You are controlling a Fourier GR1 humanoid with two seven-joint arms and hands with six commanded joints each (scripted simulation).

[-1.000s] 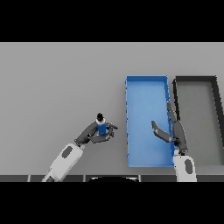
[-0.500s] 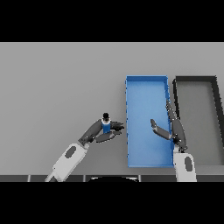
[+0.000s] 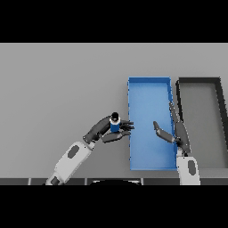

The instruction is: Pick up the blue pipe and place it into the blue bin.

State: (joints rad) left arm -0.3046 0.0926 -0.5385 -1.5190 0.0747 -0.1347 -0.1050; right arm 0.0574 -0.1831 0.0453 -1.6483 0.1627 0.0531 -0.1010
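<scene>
Left hand (image 3: 111, 130) clamps the blue pipe (image 3: 115, 125), upright, just left of the blue bin (image 3: 149, 87); bin's long axis runs away from robot. Right hand (image 3: 174, 132) relaxed over the bin's right wall.

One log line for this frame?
left hand: shut on blue pipe | beside blue bin | right hand: open, over bin

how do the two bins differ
The blue bin is bright blue; the dark bin is black-rimmed with a grey floor. The blue bin sits nearer the left robot hand holding the blue pipe; the dark bin lies farther right. Both are long, open rectangular trays, side by side.
</scene>
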